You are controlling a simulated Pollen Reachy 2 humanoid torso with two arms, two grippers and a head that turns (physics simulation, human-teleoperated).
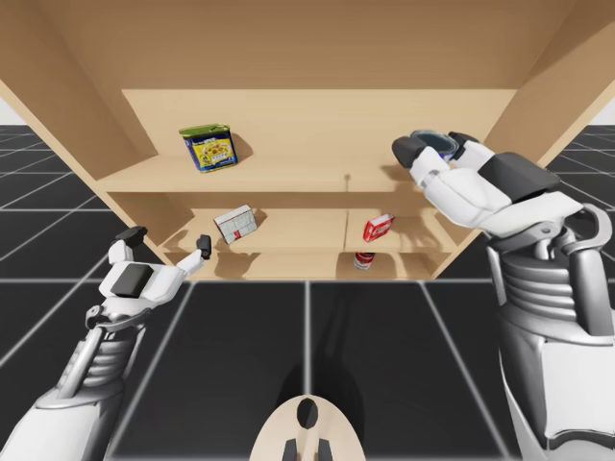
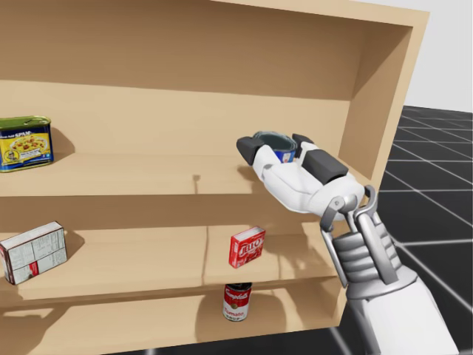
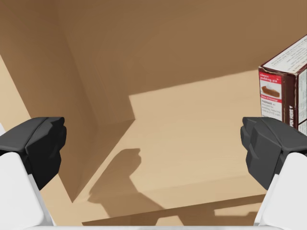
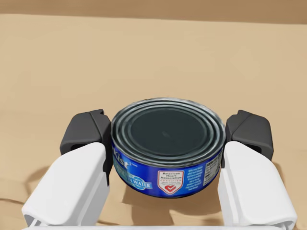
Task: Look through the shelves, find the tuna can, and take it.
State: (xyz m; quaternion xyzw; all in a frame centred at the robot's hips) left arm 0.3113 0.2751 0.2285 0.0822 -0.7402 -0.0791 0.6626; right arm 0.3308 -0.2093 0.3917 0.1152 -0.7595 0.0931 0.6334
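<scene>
our right gripper (image 4: 168, 136) has its jaws clamped on the tuna can (image 4: 165, 177) at the upper shelf (image 1: 288, 175); our left gripper (image 3: 153, 143) holds its jaws apart.

Matt, smooth light wood is seen on the shelves (image 1: 288, 178). The tuna can (image 4: 168, 127) lid is rendered as dark glossy ribbed metal, its blue label smooth with slight sheen. On the right pincer (image 4: 167, 134): smooth white plastic shells, matt black pads (image 4: 87, 130).

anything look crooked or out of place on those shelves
Nothing looks spilled or damaged. On the middle shelf, the white box and the small red box both sit turned at an angle to the shelf edge rather than square to it.
</scene>
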